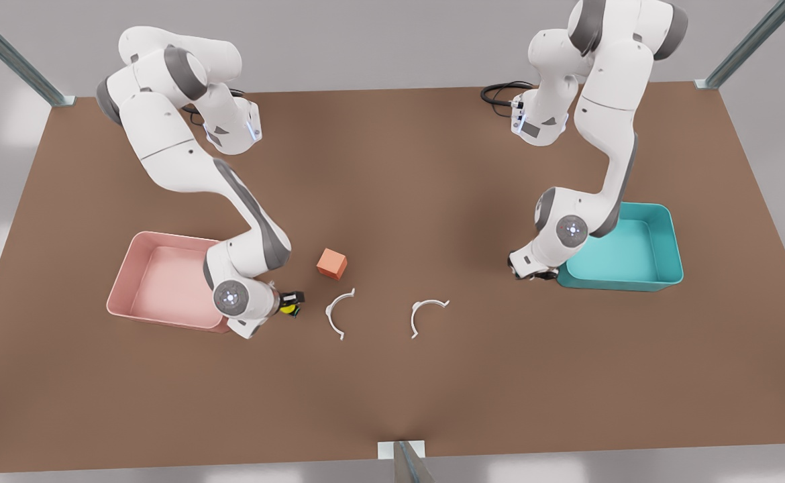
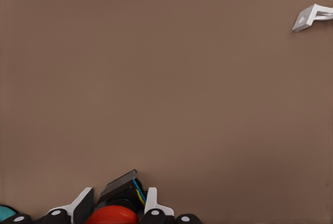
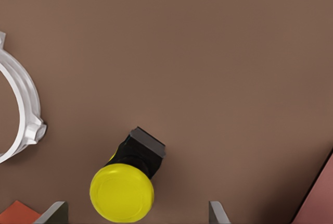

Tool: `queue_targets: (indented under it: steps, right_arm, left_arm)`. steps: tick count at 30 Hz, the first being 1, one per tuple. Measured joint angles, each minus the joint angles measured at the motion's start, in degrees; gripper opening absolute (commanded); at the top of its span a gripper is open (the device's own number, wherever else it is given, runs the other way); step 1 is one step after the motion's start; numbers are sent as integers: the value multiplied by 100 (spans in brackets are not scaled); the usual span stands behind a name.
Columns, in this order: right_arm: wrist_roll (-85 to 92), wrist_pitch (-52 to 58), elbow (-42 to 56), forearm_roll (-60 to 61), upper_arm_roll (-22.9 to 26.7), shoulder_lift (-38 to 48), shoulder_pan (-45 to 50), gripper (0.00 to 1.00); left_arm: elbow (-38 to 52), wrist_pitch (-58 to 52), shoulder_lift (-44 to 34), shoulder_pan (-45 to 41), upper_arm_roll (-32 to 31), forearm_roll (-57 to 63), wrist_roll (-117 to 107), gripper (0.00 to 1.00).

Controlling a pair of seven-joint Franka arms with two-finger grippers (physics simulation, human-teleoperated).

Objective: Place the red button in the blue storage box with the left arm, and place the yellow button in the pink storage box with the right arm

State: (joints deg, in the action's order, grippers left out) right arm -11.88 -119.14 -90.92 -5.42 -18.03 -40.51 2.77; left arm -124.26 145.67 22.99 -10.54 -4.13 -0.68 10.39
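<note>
The red button [image 2: 112, 214] sits between the two fingers of my left gripper [image 2: 117, 208], which is shut on it. In the front view that gripper [image 1: 535, 274] hangs just outside the near corner of the blue storage box [image 1: 661, 231], on the front view's right. The yellow button [image 3: 122, 191] lies on its side on the table between the spread fingers [image 3: 54, 211] of my open right gripper [image 1: 290, 302]. That gripper stands beside the pink storage box [image 1: 137, 268], on the front view's left. The box's edge [image 3: 320, 198] also shows in the right wrist view.
An orange cube [image 1: 332, 263] rests just beyond the yellow button. Two white C-shaped clips [image 1: 339, 312] [image 1: 426, 314] lie in the middle of the brown table. Black cables [image 1: 500, 90] coil at the back edge.
</note>
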Motion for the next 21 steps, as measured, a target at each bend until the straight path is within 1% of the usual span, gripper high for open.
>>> queue_targets:
  steps: [1,3,5,11,16,18,19,20,21]
  right_arm:
    - [1,-37,-3,0,1,-28,-4,100]
    - [1,-114,-3,0,8,-84,-9,100]
    - [1,-190,9,0,7,-106,-2,100]
    - [1,-396,32,2,3,-138,7,100]
    - [3,-523,14,6,4,-292,4,100]
    - [4,-564,6,6,3,-350,4,99]
    - [7,-582,7,10,3,-361,4,88]
    - [8,-597,9,10,3,-365,6,87]
    - [8,-610,10,10,3,-367,5,79]
  left_arm:
    - [3,-22,-47,0,0,0,4,58]
    - [79,-127,-136,0,0,2,11,52]
    - [115,-226,-149,0,1,16,7,50]
    - [127,-404,-163,17,9,57,1,49]
    - [199,-836,-592,18,45,86,1,49]
    - [218,-1105,-879,18,215,96,40,49]
    - [221,-1247,-1007,30,310,95,74,49]
    - [224,-1397,-1127,31,412,98,114,49]
    - [227,-1554,-1244,34,510,99,161,49]
